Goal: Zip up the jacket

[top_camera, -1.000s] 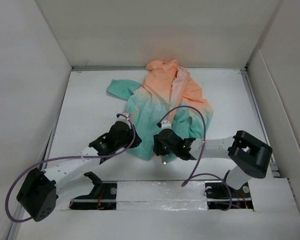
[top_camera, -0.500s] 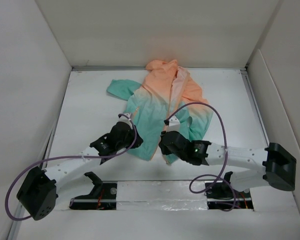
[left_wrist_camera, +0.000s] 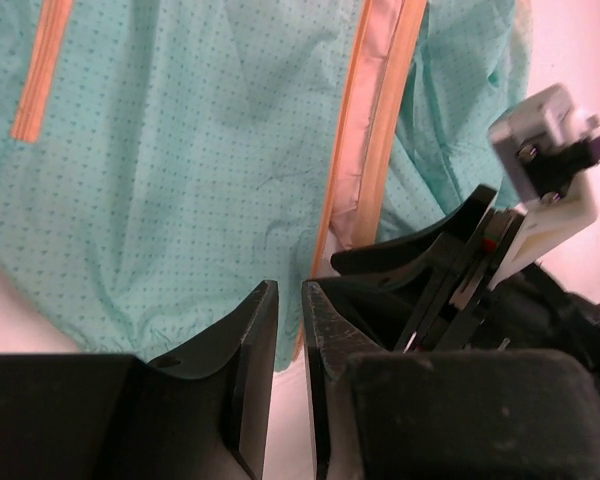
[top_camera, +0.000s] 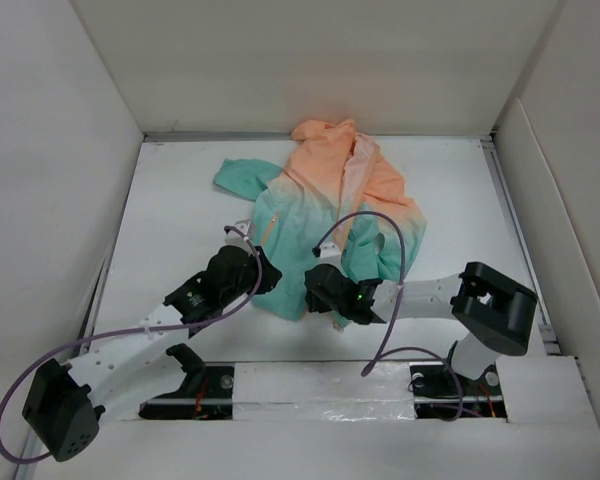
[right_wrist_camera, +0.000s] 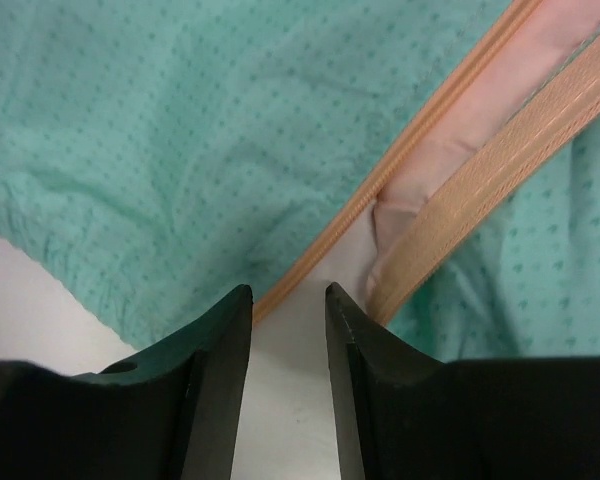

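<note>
The jacket (top_camera: 325, 205) lies flat on the table, peach hood at the far end and teal hem near me. It is unzipped at the hem, and pink lining (right_wrist_camera: 450, 140) shows between the two orange zipper edges (right_wrist_camera: 380, 205). My left gripper (top_camera: 267, 276) hovers over the hem's left panel just left of the zipper trim (left_wrist_camera: 340, 170); its jaws (left_wrist_camera: 285, 290) stand a thin gap apart and hold nothing. My right gripper (top_camera: 313, 290) sits at the hem's opening. Its jaws (right_wrist_camera: 288, 290) are slightly open and empty, straddling the bare gap between the zipper edges.
The two grippers are close together; the right one's black body (left_wrist_camera: 430, 270) and white mount (left_wrist_camera: 545, 120) fill the right of the left wrist view. White walls enclose the table (top_camera: 180, 230). A teal sleeve (top_camera: 235, 178) spreads to the far left.
The right arm swung its elbow out to the right and came back, ending with the gripper slightly nearer the hem's opening. The left gripper rose a little.
</note>
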`<action>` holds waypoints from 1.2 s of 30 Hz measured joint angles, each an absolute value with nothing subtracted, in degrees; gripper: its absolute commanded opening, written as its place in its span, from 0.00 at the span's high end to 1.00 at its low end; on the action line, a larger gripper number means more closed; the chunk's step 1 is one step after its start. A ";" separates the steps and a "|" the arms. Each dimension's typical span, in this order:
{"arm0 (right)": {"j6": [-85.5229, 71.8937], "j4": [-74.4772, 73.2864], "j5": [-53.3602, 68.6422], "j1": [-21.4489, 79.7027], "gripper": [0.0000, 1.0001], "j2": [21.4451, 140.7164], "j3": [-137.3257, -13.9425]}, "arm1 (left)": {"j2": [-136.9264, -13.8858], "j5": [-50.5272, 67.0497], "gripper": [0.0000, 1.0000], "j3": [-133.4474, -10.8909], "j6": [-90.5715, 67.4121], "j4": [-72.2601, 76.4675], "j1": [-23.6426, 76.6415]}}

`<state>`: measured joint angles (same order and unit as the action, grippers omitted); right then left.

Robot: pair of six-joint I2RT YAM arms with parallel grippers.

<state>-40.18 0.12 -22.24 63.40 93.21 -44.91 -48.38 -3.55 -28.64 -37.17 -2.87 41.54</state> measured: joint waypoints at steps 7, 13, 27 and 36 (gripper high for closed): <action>-40.82 3.09 -21.96 62.15 0.71 95.31 -45.56 | -49.56 -2.37 0.85 -28.58 -37.17 -2.79 41.54; -41.78 4.97 -21.96 61.54 0.96 97.06 -46.46 | -49.69 -1.04 0.79 -28.47 -37.04 -1.80 41.54; -35.07 5.28 -21.17 52.64 1.00 79.70 -42.22 | -61.84 2.94 0.64 -28.47 -34.98 2.72 48.12; -32.27 4.54 -18.65 53.41 1.00 72.03 -38.44 | -72.18 -10.90 0.69 -33.76 -35.46 -5.17 57.45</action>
<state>-32.27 4.54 -18.65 53.41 72.03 -38.44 -72.18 -10.90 -33.76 -35.46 -5.17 57.45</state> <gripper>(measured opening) 0.010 0.321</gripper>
